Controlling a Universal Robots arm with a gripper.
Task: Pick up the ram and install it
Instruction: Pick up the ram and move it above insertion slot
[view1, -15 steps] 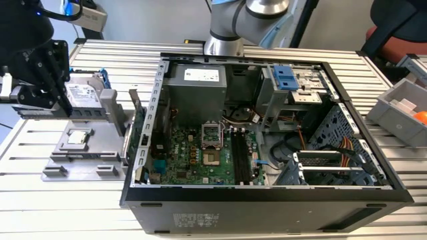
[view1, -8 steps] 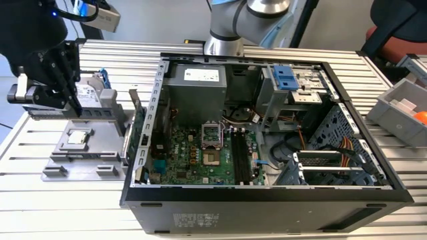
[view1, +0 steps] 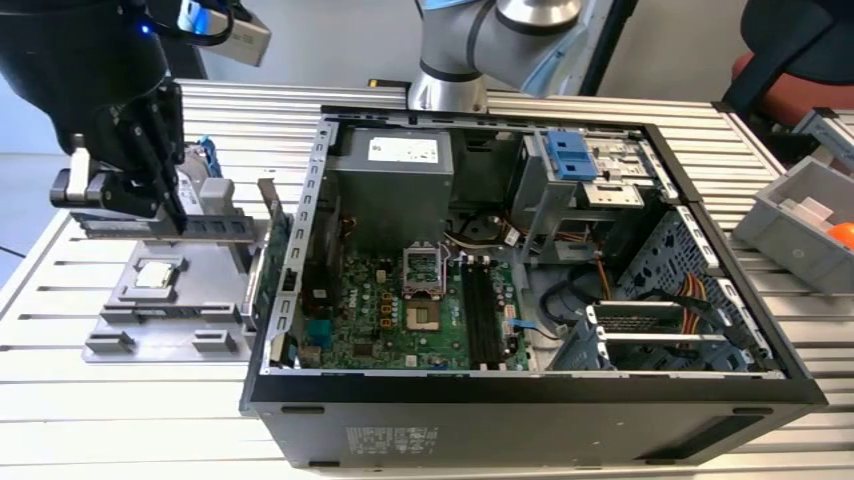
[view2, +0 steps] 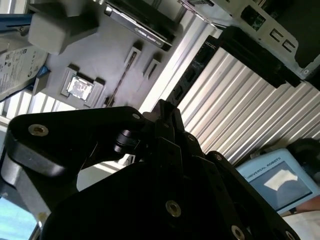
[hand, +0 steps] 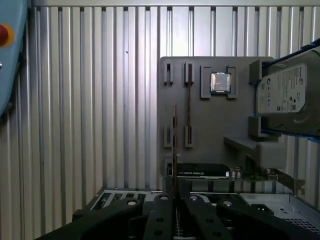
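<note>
My gripper (view1: 134, 205) hangs over the grey holder plate (view1: 167, 320) at the exterior view's left, beside the open computer case (view1: 534, 385). It is shut on the ram (view1: 214, 228), a long thin stick held level above the plate. In the first wrist view the ram (hand: 174, 145) appears edge-on, rising from between the closed fingertips of the gripper (hand: 175, 192), with the plate (hand: 210, 115) beneath. The motherboard (view1: 387, 310) lies inside the case, with long dark memory slots (view1: 481, 315) running along its right side.
The holder plate also carries a processor chip (hand: 220, 82), a hard drive in a blue frame (hand: 287, 92) and an expansion card (view1: 274, 250) standing by the case wall. A grey bin (view1: 801, 210) sits at the exterior view's right. A blue pendant (hand: 10, 50) lies on the slatted table.
</note>
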